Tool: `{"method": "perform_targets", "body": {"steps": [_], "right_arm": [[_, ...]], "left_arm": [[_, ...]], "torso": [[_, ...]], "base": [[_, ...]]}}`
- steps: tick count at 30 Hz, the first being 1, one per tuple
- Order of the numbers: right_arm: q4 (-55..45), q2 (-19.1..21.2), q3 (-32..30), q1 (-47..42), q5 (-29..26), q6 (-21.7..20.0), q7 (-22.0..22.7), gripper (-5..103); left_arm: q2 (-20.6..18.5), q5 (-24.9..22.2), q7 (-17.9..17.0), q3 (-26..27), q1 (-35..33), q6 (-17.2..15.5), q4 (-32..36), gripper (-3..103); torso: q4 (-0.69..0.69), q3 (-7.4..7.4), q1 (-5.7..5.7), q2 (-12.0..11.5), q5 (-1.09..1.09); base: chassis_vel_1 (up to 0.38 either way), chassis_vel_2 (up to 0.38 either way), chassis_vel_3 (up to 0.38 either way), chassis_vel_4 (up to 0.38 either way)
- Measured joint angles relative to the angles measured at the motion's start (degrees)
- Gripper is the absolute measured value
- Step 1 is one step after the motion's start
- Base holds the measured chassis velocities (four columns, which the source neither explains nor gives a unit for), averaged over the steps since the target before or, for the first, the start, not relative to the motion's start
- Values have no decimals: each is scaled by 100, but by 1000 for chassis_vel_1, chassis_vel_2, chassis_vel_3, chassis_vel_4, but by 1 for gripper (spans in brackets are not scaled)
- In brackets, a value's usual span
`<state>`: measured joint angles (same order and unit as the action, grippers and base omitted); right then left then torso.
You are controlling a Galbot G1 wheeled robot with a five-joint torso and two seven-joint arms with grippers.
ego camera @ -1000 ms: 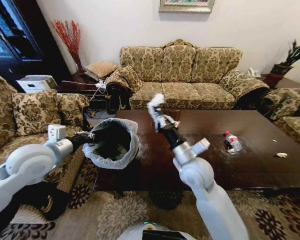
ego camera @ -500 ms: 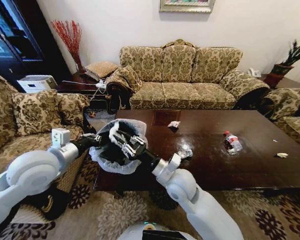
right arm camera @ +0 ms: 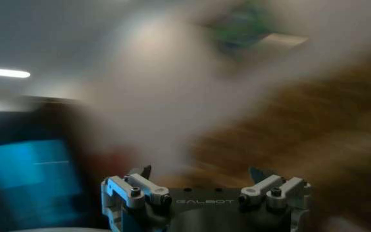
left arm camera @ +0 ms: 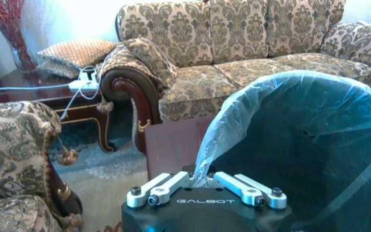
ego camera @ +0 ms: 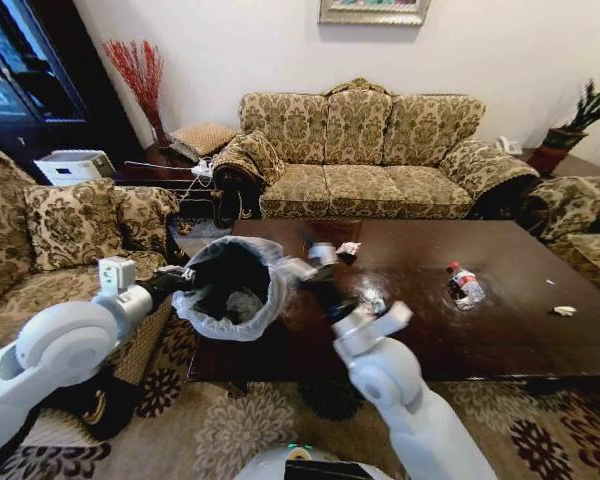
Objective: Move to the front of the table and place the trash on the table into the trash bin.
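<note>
- Surface: the large rectangular low table of dark reddish-brown glossy wood [ego camera: 500,300] stands in front of a three-seat sofa in gold floral fabric [ego camera: 365,150], on a patterned carpet [ego camera: 230,430].
- Room: a matching floral armchair [ego camera: 60,230] stands off the table's left end; a vase of red twigs [ego camera: 138,75] stands on a side table behind that armchair.
- Trash bin: the small round dark bin lined with a translucent white plastic bag [ego camera: 230,288] is tilted at the table's left end, mouth toward the robot.
- Trash on the table: a small clear plastic bottle with red cap and label [ego camera: 465,284] lies right of centre; crumpled white paper scraps lie near the far edge [ego camera: 349,249], at mid-table [ego camera: 373,303] and near the right end [ego camera: 563,310].
- Left gripper [ego camera: 185,280]: clamped on the bin's bag-covered rim.
- Right gripper [ego camera: 315,260]: above the table, just beside the bin's right rim.
- Left wrist view: close view of the bag liner [left arm camera: 289,121] and the fingers [left arm camera: 163,186] closed on its edge.
- Right wrist view: fingers [right arm camera: 263,181] spread apart, nothing between them; background blurred.
</note>
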<state>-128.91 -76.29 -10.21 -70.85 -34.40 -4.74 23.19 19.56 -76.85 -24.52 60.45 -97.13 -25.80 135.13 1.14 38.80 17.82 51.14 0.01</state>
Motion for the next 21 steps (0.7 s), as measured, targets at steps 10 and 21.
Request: {"method": "perform_targets", "body": {"steps": [10,21], "right_arm": [[1064,-474,-468,228,-1832,-79,3628,100],[2139,-584,-636,1061,-2834,114,4081,100]], "left_arm": [[-41,224,70,-256,81,136,-45,2],[81,323,110,-280,18,80,41,2]], "torso": [[2,1,0,0,-1],[3,1,0,0,-1]], "base": [[0,0,0,0],[0,0,0,0]]}}
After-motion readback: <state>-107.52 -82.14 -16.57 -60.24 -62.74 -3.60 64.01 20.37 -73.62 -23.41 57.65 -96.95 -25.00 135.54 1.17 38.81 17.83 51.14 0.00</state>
